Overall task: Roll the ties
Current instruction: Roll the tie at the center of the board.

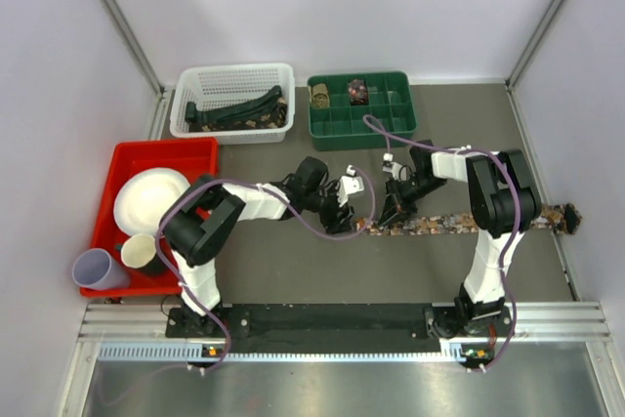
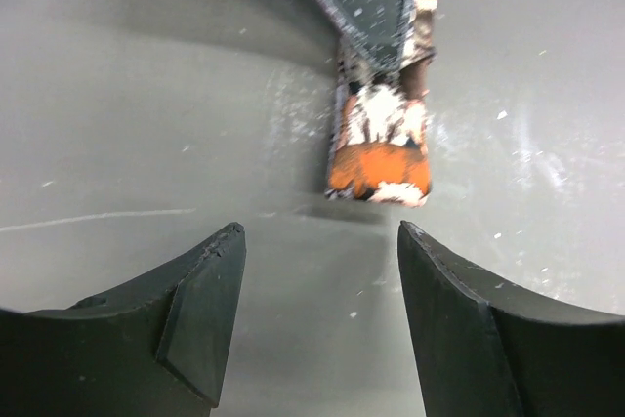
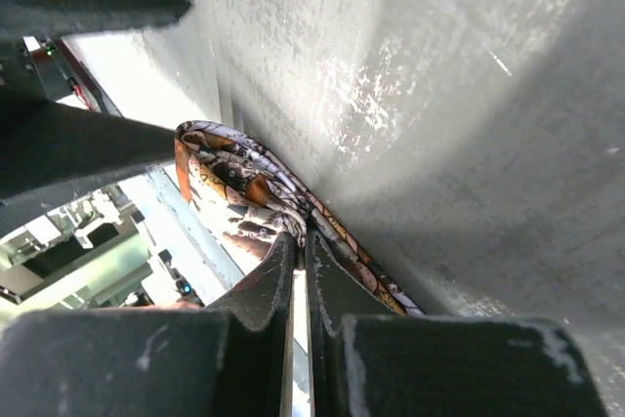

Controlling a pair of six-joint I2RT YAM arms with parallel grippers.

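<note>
**Near centre: first turn of the roll**

Across the middle of the table (image 1: 293, 280), flat and long: speckled tie (image 1: 459, 223); clamped tight on its folded tip, right gripper (image 1: 395, 210); spread wide and empty just beside that tip, left gripper (image 1: 344, 219). Best to keep the fold tight and square; press with the left before turning; avoid skewing the strip.

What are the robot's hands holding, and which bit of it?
The right gripper is shut on the tie, pinching it near its folded end. The left gripper is open and holds nothing.
</note>
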